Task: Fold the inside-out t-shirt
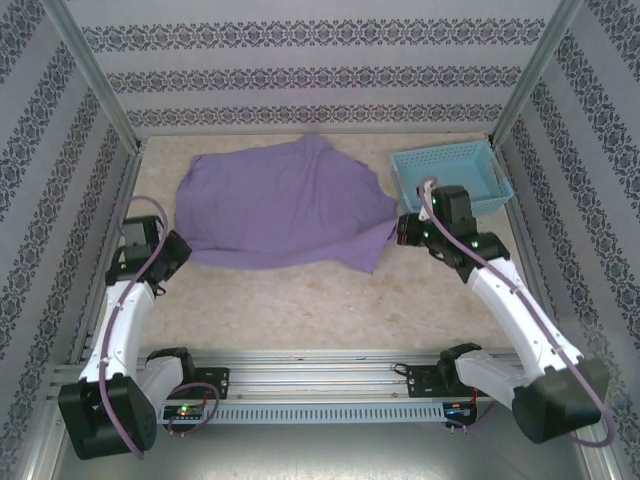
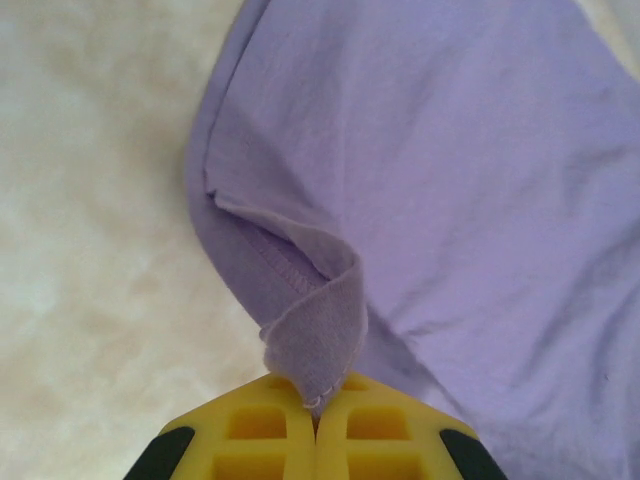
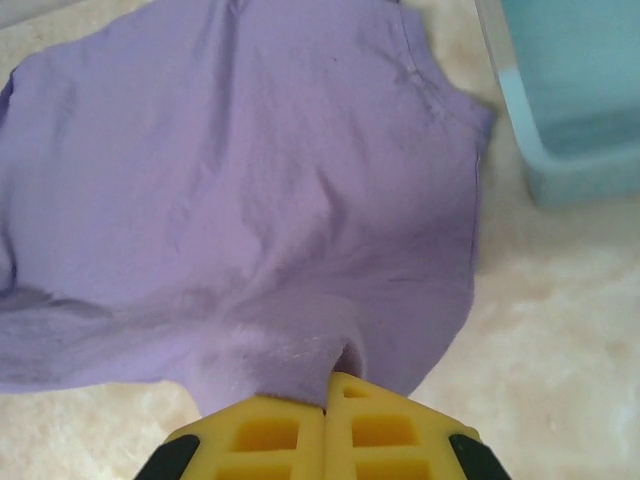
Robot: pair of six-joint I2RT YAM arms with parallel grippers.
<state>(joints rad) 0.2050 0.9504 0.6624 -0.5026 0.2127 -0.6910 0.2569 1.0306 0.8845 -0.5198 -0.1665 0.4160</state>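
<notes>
Placement: the inside-out t-shirt (image 1: 285, 205) lies spread over the far half of the tabletop (image 1: 330, 310), long axis running left to right between your arms. Your left gripper (image 2: 318, 405) is clamped fully closed on a hem fold at its near-left corner. Your right gripper (image 3: 328, 395) pinches its near-right corner, near the basket (image 1: 440, 150). Cloth extends from both jaws toward the far edge.

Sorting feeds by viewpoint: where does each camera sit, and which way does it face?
Top external: above and behind the arms, looking down on the table; both arms, shirt, basket.
Left wrist: on the left arm, facing past the left gripper, shut on the shirt's hem.
Right wrist: on the right arm, past the right gripper, shut on the shirt; basket upper right.
Shared: shirt in all three.
</notes>
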